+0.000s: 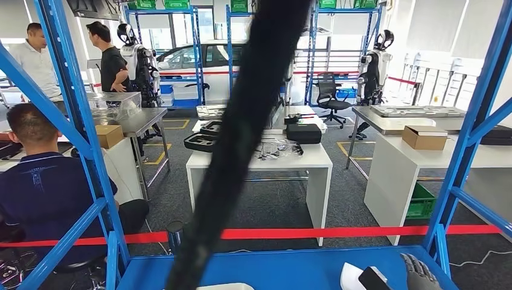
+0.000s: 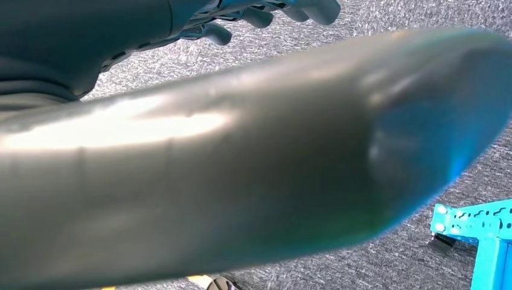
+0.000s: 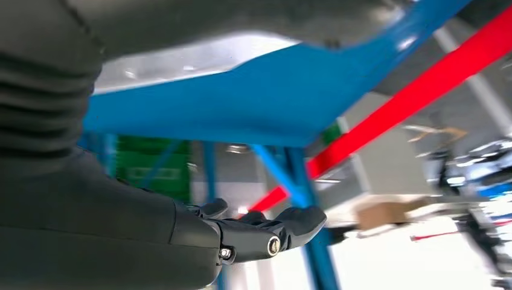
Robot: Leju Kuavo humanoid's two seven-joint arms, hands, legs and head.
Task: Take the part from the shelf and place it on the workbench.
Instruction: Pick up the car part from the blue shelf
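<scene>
A long black curved part (image 1: 241, 139) rises slantwise close in front of my head, from the bottom of the picture to its top. In the left wrist view the thumb of my left hand (image 2: 259, 15) lies blurred close to the camera, with the fingers beyond it; no part is seen in the hand. My right hand (image 1: 418, 272) hovers over the right end of the blue shelf board (image 1: 284, 266). Its fingers (image 3: 290, 226) are spread with nothing in them. A white workbench (image 1: 314, 162) stands beyond the shelf.
Blue shelf posts (image 1: 72, 121) and braces (image 1: 468, 139) frame both sides. Red tape (image 1: 338, 232) runs across behind the shelf. A seated person (image 1: 42, 181) is at the left, two stand further back. Trays and a black case (image 1: 304, 133) lie on the workbench.
</scene>
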